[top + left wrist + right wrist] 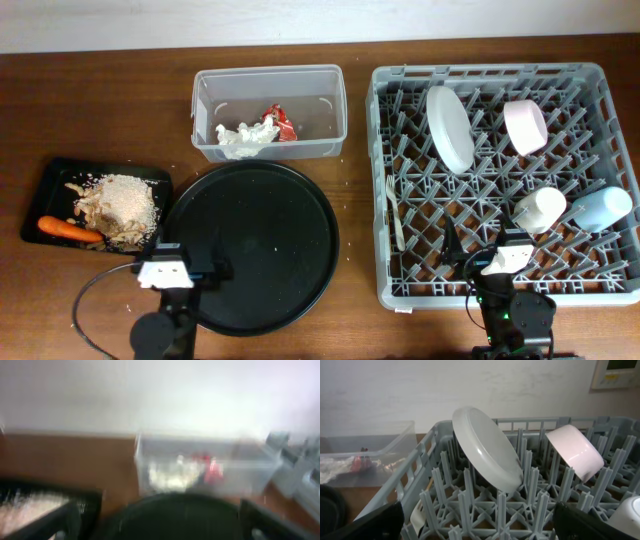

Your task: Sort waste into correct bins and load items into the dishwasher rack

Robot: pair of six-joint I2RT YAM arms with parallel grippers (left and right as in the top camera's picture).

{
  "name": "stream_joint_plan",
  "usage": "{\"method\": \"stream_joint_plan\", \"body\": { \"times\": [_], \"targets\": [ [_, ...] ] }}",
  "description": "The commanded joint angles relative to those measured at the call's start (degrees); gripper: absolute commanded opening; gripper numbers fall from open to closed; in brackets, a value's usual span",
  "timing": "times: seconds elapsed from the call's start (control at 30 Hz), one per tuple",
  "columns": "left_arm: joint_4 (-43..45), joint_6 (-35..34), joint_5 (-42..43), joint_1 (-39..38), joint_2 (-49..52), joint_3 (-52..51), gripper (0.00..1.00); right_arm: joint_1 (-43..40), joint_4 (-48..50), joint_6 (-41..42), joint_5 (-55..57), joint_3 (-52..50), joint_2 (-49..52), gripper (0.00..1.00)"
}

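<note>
Right end effector (480, 527) gapes; only overhead shows the carrot (68, 229).

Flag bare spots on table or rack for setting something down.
Free: large round black tray; brown table left of the clear plastic tub; centre of the grey peg rack, between white round plate and small white cup. Crowded: rack's right side, pink bowl and light blue cup.

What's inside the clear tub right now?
The clear tub holds crumpled white napkins and, beside them to the right, a red-and-silver wrapper. Anything beneath the napkins is covered. The left wrist view is too blurred to add more.
</note>
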Motion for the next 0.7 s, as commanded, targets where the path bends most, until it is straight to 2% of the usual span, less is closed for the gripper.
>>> {"method": "stream_joint_plan", "body": {
  "times": [0.0, 0.07, 0.67],
  "targets": [
    [7.3, 10.4, 3.9, 0.4, -0.7, -4.7, 0.99, 0.3, -0.3, 0.4, 0.1, -0.3, -0.4, 0.98],
    [2.1, 12.5, 3.0, 0.4, -0.6, -4.7, 0.99, 0.3, -0.3, 0.4, 0.1, -0.3, -0.4, 0.98],
    [2.3, 12.5, 3.2, 0.4, -0.6, -4.7, 0.99, 0.3, -0.3, 0.4, 0.1, -0.3, -0.4, 0.98]
  ]
}}
